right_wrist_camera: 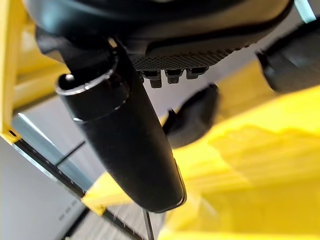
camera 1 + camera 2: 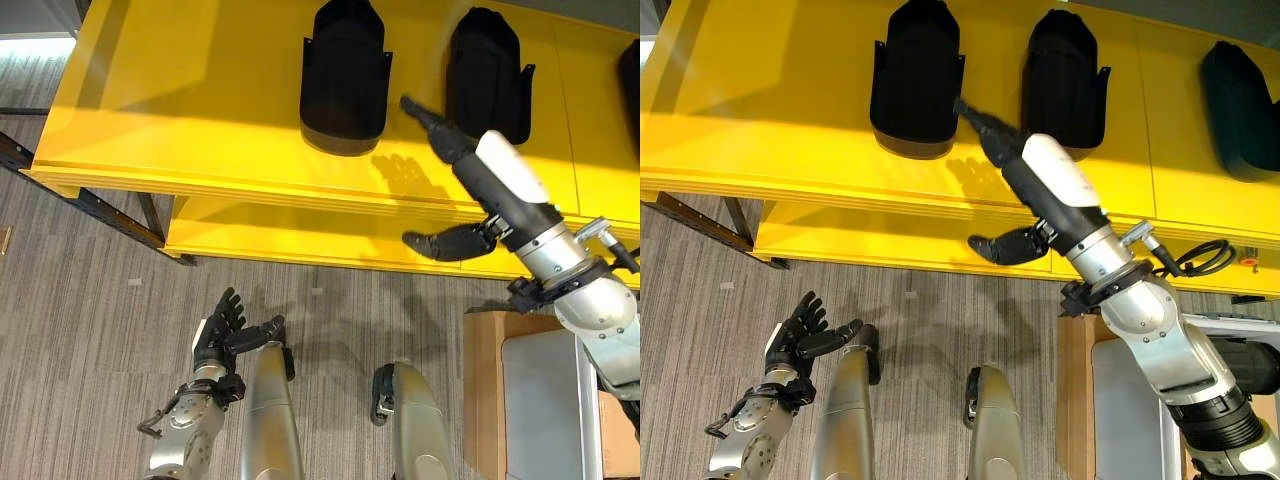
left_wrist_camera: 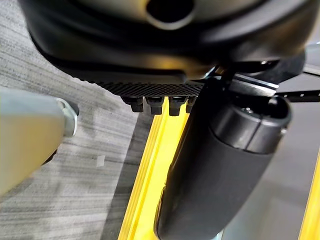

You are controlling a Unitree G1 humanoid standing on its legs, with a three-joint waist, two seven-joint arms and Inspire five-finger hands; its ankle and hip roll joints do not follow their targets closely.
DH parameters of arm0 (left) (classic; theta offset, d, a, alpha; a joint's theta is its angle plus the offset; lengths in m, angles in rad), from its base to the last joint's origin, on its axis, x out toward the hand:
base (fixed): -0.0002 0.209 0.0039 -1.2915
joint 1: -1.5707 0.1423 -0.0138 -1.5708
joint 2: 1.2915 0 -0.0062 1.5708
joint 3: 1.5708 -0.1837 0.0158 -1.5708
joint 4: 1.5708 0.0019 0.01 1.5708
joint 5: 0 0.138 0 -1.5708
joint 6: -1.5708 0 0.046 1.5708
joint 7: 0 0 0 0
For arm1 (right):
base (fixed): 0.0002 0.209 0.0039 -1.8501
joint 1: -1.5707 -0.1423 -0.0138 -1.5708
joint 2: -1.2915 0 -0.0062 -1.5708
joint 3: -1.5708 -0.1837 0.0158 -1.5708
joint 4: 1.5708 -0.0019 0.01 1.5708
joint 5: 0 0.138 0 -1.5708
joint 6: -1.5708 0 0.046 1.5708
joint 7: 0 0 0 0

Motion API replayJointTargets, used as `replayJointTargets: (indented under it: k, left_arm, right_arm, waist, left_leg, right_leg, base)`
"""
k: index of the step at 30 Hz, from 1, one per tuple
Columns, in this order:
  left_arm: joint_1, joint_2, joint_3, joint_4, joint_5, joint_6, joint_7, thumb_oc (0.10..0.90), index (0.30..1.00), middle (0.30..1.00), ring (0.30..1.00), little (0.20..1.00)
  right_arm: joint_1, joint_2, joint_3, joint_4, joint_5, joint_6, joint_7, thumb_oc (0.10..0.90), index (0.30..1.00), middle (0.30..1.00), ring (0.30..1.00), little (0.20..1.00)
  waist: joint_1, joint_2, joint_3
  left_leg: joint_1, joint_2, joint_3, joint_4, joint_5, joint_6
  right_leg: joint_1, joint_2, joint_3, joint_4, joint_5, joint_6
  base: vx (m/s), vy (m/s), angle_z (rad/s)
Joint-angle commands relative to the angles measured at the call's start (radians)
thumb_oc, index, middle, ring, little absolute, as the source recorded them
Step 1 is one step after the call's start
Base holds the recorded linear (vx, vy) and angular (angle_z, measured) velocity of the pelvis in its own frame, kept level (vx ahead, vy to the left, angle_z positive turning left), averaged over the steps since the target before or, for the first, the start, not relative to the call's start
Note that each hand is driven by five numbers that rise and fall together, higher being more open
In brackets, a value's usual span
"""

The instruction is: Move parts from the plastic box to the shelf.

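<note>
yellow shelf (image 2: 200, 90) holds black parts (image 2: 345, 75); right hand (image 2: 500, 175) open above.

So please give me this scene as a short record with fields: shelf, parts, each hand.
shelf: yellow shelf, two levels
parts: three black parts standing on the top level
right hand: right hand open, stretched over the shelf's front edge between two parts, holds nothing
left hand: left hand open, low above the grey floor, holds nothing
</note>
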Motion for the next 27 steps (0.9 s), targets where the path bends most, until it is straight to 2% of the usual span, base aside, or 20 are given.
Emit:
replayJointTargets:
  k: [1, 7, 12, 16, 18, 25, 27]
  left_arm:
    - [0.031, -0.001, 0.001, -0.051, 0.042, -0.055, -0.009, 0.900, 1.000, 1.000, 1.000, 1.000]
    - [0.035, -0.005, -0.002, -0.045, 0.049, -0.059, -0.013, 0.900, 1.000, 1.000, 1.000, 1.000]
    - [0.035, -0.011, -0.005, -0.040, 0.055, -0.054, -0.010, 0.900, 1.000, 1.000, 1.000, 1.000]
    - [0.029, -0.012, -0.011, -0.040, 0.056, -0.054, -0.011, 0.900, 1.000, 1.000, 1.000, 1.000]
    - [0.022, -0.010, -0.016, -0.035, 0.053, -0.052, -0.008, 0.900, 1.000, 1.000, 1.000, 1.000]
    - [0.012, -0.006, -0.031, -0.034, 0.047, -0.054, -0.005, 0.900, 1.000, 1.000, 1.000, 1.000]
    - [0.008, -0.006, -0.032, -0.033, 0.046, -0.055, -0.003, 0.900, 1.000, 1.000, 1.000, 1.000]
  right_arm:
    - [-0.056, -0.009, -0.063, -0.080, -0.021, -0.081, -0.023, 0.900, 1.000, 1.000, 1.000, 1.000]
    - [-0.005, -0.019, -0.072, -0.091, -0.051, -0.088, -0.013, 0.900, 1.000, 1.000, 1.000, 1.000]
    - [0.005, -0.021, -0.055, -0.083, -0.151, -0.083, -0.019, 0.900, 1.000, 1.000, 1.000, 1.000]
    - [-0.036, -0.026, -0.005, -0.053, -0.201, -0.073, -0.012, 0.900, 1.000, 1.000, 1.000, 1.000]
    - [-0.114, -0.034, 0.075, -0.006, -0.251, -0.058, -0.006, 0.900, 1.000, 1.000, 1.000, 1.000]
    - [-0.262, -0.006, 0.200, 0.093, -0.321, -0.035, -0.013, 0.900, 1.000, 1.000, 1.000, 1.000]
    - [-0.278, -0.004, 0.206, 0.105, -0.325, -0.030, -0.018, 0.900, 1.000, 1.000, 1.000, 1.000]
  waist:
    - [-0.009, 0.011, -0.091]
    - [-0.018, 0.009, -0.099]
    - [-0.021, 0.009, -0.109]
    - [-0.018, 0.010, -0.113]
    - [-0.012, 0.010, -0.118]
    - [0.003, 0.010, -0.111]
    - [0.003, 0.011, -0.114]
  left_leg:
    - [0.051, 0.067, -0.057, 0.080, -0.131, -0.020]
    - [0.061, 0.073, -0.052, 0.061, -0.124, -0.022]
    - [0.068, 0.076, -0.047, 0.052, -0.123, -0.024]
    - [0.071, 0.075, -0.045, 0.047, -0.122, -0.023]
    - [0.066, 0.073, -0.047, 0.046, -0.117, -0.023]
    - [0.069, 0.070, -0.048, 0.051, -0.123, -0.022]
    - [0.065, 0.068, -0.049, 0.046, -0.115, -0.021]
  right_leg:
    - [0.000, -0.010, -0.002, -0.107, 0.113, 0.008]
    - [0.010, -0.004, 0.003, -0.130, 0.122, 0.010]
    - [0.018, -0.004, 0.003, -0.143, 0.125, 0.012]
    - [0.020, -0.004, 0.003, -0.145, 0.124, 0.012]
    - [0.017, -0.004, 0.001, -0.145, 0.128, 0.011]
    - [0.026, -0.007, -0.001, -0.137, 0.119, 0.010]
    - [0.022, -0.007, -0.003, -0.140, 0.125, 0.009]
  base:
    - [0.00, 0.000, 0.00]
    - [0.00, -0.001, -0.01]
    - [0.01, -0.005, -0.04]
    - [0.00, 0.000, 0.00]
    - [0.00, 0.000, 0.00]
    - [0.00, 0.000, 0.00]
    - [0.00, 0.000, 0.00]
